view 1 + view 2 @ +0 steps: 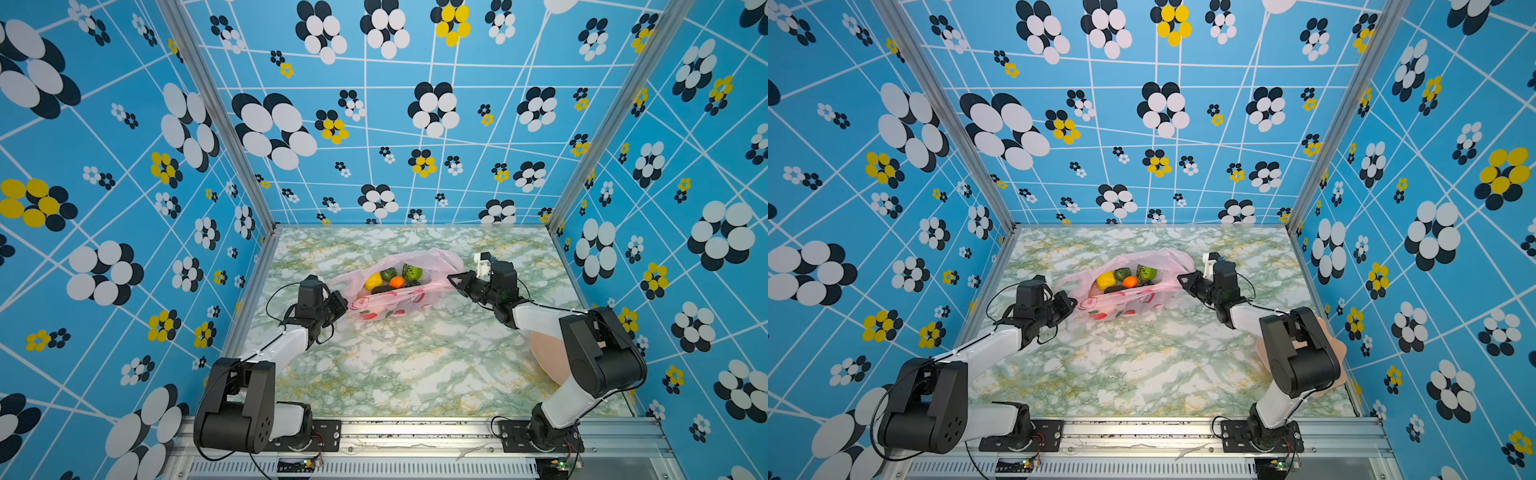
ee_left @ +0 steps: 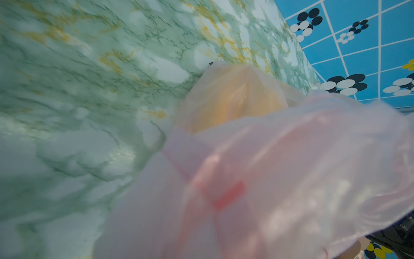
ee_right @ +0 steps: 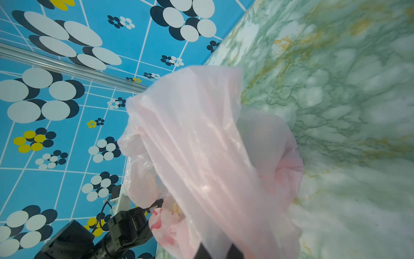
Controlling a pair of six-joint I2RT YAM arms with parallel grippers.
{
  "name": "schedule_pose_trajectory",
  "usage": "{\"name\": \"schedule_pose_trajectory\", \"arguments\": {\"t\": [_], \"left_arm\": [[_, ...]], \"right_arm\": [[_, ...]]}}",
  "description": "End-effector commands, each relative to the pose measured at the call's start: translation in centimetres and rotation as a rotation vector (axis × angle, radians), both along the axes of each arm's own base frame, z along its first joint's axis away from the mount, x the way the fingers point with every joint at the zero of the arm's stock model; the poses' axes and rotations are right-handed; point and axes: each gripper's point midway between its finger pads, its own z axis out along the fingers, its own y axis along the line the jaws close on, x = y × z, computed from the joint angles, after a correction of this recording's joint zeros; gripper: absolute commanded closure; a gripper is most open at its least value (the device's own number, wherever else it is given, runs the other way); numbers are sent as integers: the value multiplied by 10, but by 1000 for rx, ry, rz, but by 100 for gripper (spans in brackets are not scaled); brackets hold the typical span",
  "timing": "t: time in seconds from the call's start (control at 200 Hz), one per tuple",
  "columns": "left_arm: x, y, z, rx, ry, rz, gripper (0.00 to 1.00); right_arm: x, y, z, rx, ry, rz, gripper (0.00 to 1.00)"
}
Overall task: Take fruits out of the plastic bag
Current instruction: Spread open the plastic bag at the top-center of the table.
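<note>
The pink plastic bag (image 1: 390, 306) (image 1: 1121, 304) lies mid-table with its mouth spread upward. Inside it lie a yellow lemon (image 1: 373, 281), a green lime (image 1: 389, 274), an orange (image 1: 397, 282), a kiwi half (image 1: 412, 272) and a dark avocado (image 1: 384, 289). My right gripper (image 1: 452, 278) (image 3: 218, 249) is shut on the bag's right end, with film (image 3: 201, 145) running out from between its dark fingers (image 3: 236, 252). At the bag's left end is my left gripper (image 1: 341, 306). In the left wrist view the bag (image 2: 291, 168) covers its jaws. A yellow-orange fruit (image 2: 233, 101) shows through the film.
A peach plate (image 1: 548, 353) (image 1: 1338, 353) lies at the right side of the marble table, partly under my right arm. Patterned blue walls close in the left, back and right sides. An aluminium rail (image 1: 415, 428) runs along the front edge.
</note>
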Motion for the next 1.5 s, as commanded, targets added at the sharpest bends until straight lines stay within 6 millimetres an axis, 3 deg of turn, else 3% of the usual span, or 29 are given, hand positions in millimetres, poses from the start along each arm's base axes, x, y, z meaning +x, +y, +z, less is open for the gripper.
{"name": "schedule_pose_trajectory", "arguments": {"t": [0.0,0.075,0.2,0.31,0.415,0.55,0.745,0.785,0.86,0.945,0.96,1.13,1.26,1.36,1.494], "left_arm": [[-14,7,17,242,-1,-4,59],[-24,15,36,395,-19,15,38],[-41,26,69,604,-60,49,23],[-42,3,95,697,-142,-50,18],[-28,-22,110,802,-161,-150,12],[2,-38,96,908,-95,-215,1],[51,-15,62,878,54,-141,0],[60,-16,56,848,65,-149,7],[73,-14,44,706,106,-147,36],[85,-5,38,569,129,-111,55],[87,-3,37,554,128,-106,62],[103,25,40,468,145,-31,95],[112,38,29,412,188,-21,100],[116,25,31,430,189,-72,100],[122,8,14,401,234,-131,100]], "right_arm": [[-9,-2,9,-60,-33,9,100],[-14,-2,10,-101,-35,21,100],[-23,0,11,-166,-42,40,100],[-28,3,13,-211,-50,63,100],[-34,5,16,-252,-65,81,100],[-38,6,19,-259,-74,87,100],[-43,5,20,-302,-88,101,100],[-45,4,20,-311,-90,108,100],[-47,3,19,-325,-97,120,100],[-49,1,15,-350,-97,128,100],[-49,1,14,-352,-97,128,100],[-43,-13,5,-298,-68,95,100],[-32,-19,-1,-259,-39,75,100],[-25,-14,-1,-262,-39,83,100],[-9,-8,4,-281,-48,89,100]]}}
